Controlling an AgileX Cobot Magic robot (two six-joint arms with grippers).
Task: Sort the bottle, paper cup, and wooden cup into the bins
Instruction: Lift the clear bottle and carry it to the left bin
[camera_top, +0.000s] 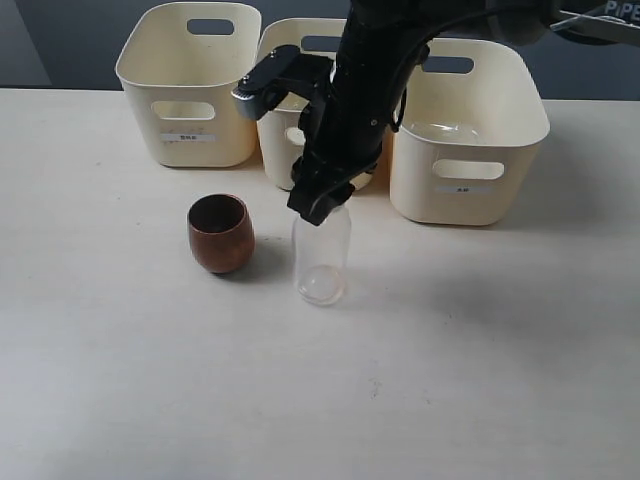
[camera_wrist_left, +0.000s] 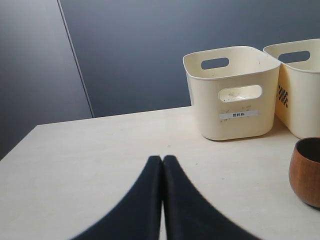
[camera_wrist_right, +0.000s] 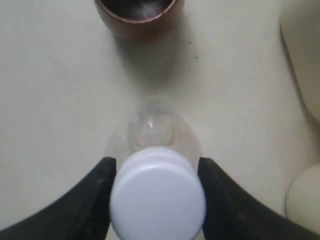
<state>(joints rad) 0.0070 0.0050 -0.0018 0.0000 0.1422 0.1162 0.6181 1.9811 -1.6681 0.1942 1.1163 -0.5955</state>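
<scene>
right claw (camera_wrist_right: 156, 200) straddles bottle (camera_top: 322, 258) cap, fingers at both sides, seemingly gripping | bottle upright on tabletop (camera_top: 480, 380), just beside wooden cup (camera_top: 220, 233), in front of middle bin (camera_top: 285, 150), long axis vertical | left claw (camera_wrist_left: 162, 165) closed, empty, farther off

I see the small clear plastic bottle (camera_top: 321, 258) with its white screw cap (camera_wrist_right: 157, 197) standing upright near the middle of the worktop. Just beside it, toward the left edge, sits the rounded dark reddish-brown wooden cup (camera_top: 220, 232) — upright, mouth open upward, dark inside, not touching the bottle. Three cream-yellow plastic bins with rounded corners and cut-out handles line the far edge: left (camera_top: 190, 85), middle (camera_top: 283, 120), right (camera_top: 468, 130) — each with its opening up.
</scene>
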